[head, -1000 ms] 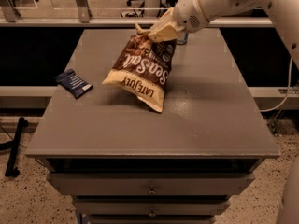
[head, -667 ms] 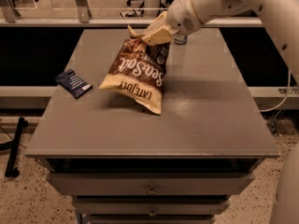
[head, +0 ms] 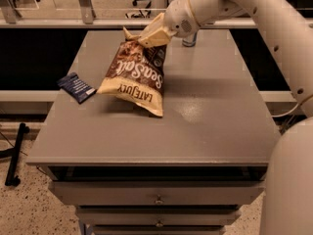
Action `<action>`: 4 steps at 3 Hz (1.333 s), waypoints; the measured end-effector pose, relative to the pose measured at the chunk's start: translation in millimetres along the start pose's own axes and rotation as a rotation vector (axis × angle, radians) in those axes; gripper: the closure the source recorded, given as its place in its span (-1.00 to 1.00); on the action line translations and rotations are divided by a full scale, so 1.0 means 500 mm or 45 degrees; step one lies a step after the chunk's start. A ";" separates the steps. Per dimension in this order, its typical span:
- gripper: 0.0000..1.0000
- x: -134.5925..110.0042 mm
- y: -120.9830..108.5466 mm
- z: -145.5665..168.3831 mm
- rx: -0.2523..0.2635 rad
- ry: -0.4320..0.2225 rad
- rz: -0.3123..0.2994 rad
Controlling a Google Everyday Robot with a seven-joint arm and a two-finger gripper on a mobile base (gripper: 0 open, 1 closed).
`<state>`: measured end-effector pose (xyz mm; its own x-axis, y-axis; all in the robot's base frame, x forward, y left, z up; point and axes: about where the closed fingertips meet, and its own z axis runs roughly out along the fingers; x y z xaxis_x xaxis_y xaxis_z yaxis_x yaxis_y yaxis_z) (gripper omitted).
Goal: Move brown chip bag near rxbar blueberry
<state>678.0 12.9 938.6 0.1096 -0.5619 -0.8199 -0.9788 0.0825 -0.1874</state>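
Gripping the top edge of the brown chip bag (head: 134, 77), the gripper (head: 149, 35) is pinched tight on the foil above the middle of the grey table (head: 205, 126); we see the bag hanging tilted, lettering upside down. The rxbar blueberry (head: 77, 87) lies flat at the table's left edge, near the bag's lower corner.

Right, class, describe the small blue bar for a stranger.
Start at the grey table. Left of the brown chip bag, which the claw grips by its top, a snack bar lies near the left edge. It is the only flat, dark-blue wrapper.
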 end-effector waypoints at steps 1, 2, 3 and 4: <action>1.00 -0.016 -0.015 0.021 -0.023 -0.044 -0.005; 0.70 -0.028 -0.021 0.033 -0.032 -0.054 -0.006; 0.22 -0.034 -0.024 0.040 -0.037 -0.057 0.000; -0.23 -0.036 -0.026 0.043 -0.040 -0.058 0.006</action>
<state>692.2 39.6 944.2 0.1120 -0.5232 -0.8448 -0.9842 0.0588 -0.1669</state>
